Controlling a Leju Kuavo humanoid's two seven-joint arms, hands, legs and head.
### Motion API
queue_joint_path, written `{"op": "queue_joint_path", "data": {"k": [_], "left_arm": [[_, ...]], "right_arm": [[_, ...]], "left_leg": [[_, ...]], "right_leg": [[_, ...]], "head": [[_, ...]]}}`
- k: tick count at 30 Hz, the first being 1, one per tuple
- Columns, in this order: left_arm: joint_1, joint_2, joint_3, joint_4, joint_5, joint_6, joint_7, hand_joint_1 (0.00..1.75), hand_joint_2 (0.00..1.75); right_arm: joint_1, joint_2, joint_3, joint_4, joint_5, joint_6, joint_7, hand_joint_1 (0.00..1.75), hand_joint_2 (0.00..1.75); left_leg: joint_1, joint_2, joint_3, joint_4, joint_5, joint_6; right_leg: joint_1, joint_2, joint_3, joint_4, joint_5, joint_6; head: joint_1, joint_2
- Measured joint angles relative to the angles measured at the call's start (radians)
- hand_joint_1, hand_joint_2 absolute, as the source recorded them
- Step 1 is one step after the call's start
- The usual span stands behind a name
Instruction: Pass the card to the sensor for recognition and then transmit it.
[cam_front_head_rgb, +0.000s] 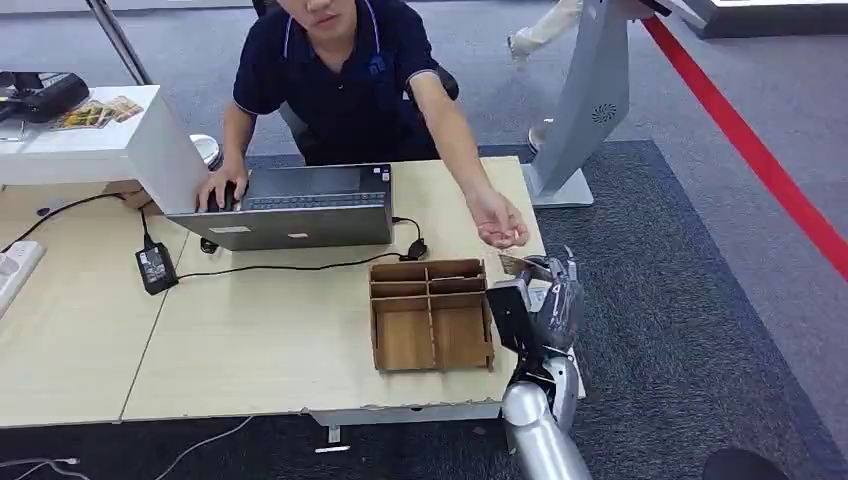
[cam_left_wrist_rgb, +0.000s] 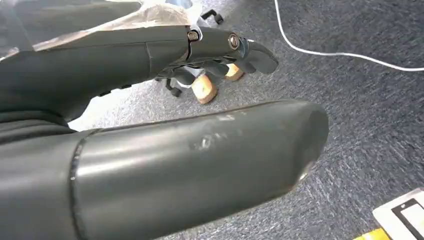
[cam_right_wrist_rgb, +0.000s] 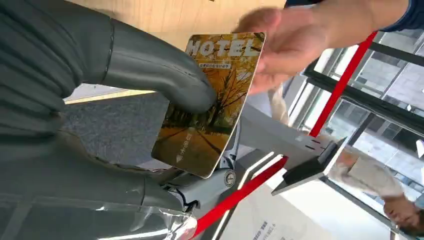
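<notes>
Carpet (cam_front_head_rgb: 700, 300), dark grey, fills the bottom and right of the head view, and from the lower edge the silver right arm rises to the right hand (cam_front_head_rgb: 548, 300) at the table's right-hand corner. Just left of that hand sits a brown divided box (cam_front_head_rgb: 432, 315), its compartments open to view, on the pale wooden table (cam_front_head_rgb: 250, 340). Above the box a black cable (cam_front_head_rgb: 290, 267) runs to a power brick (cam_front_head_rgb: 155, 268) at centre left, and behind it stands a grey laptop (cam_front_head_rgb: 300, 205), with one hand of a seated person resting at its left corner. The person's other hand (cam_front_head_rgb: 500, 225) reaches down to the frame's centre, just above the robot's hand. A red barrier belt (cam_front_head_rgb: 760, 160) crosses the upper right beside a grey stand (cam_front_head_rgb: 585, 110).

The right hand pinches the card (cam_right_wrist_rgb: 210, 102) between thumb and fingers; the person's fingertips touch its upper end. The card shows an autumn tree scene in yellow and brown, with "HOTEL" in pale letters.

In the left wrist view the left hand (cam_left_wrist_rgb: 165, 115) hangs over carpet, fingers stretched out and holding nothing.
</notes>
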Motion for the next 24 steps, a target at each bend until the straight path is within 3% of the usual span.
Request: {"op": "queue_joint_path", "data": {"k": [13,24], "left_arm": [[0.000,0.000,0.000,0.000,0.005,0.000,0.015,0.00,0.00],[0.002,0.001,0.000,0.000,-0.001,0.000,0.023,0.00,0.00]], "right_arm": [[0.003,0.000,-0.024,0.012,0.032,0.000,-0.001,1.75,1.75],[0.018,-0.001,-0.131,0.064,0.095,0.000,-0.026,1.75,1.75]], "left_leg": [[0.000,0.000,0.000,0.000,0.000,0.000],[0.000,0.000,0.000,0.000,0.000,0.000]], "right_leg": [[0.000,0.000,0.000,0.000,0.000,0.000],[0.000,0.000,-0.001,0.000,0.000,0.000]], "head": [[0.000,0.000],[0.000,0.000]]}}
